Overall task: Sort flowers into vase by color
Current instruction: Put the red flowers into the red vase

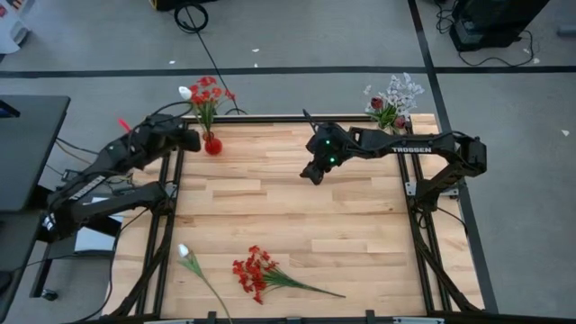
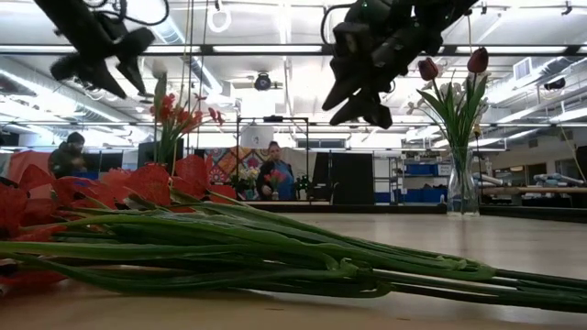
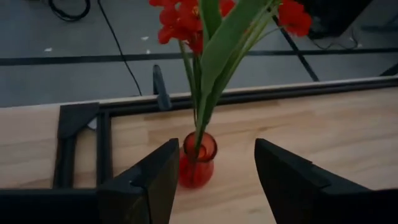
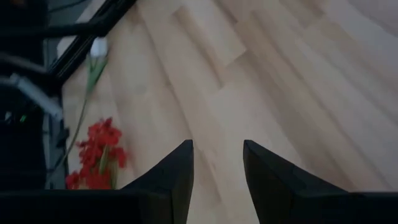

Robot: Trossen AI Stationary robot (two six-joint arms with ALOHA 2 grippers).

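A small red vase (image 1: pixel 212 144) stands at the table's far left and holds red flowers (image 1: pixel 206 93) and one white bud (image 1: pixel 184 92). My left gripper (image 1: pixel 193 139) hovers open just left of it; in the left wrist view the vase (image 3: pixel 198 163) shows ahead of the open fingers (image 3: pixel 216 148). A clear vase (image 1: pixel 393 115) at the far right corner holds maroon tulips and pale sprigs. A red cluster (image 1: pixel 252 273) and a white tulip (image 1: pixel 185 255) lie flat near the near edge. My right gripper (image 1: pixel 312 174) hangs open above the table's middle.
Black metal frame rails (image 1: pixel 171 207) run along the table's left and right sides, and a black clamp post (image 3: pixel 160 87) stands at the far edge behind the red vase. Bare wood (image 1: pixel 297 225) lies between the vases and the loose flowers. People sit in the room beyond (image 2: pixel 273 174).
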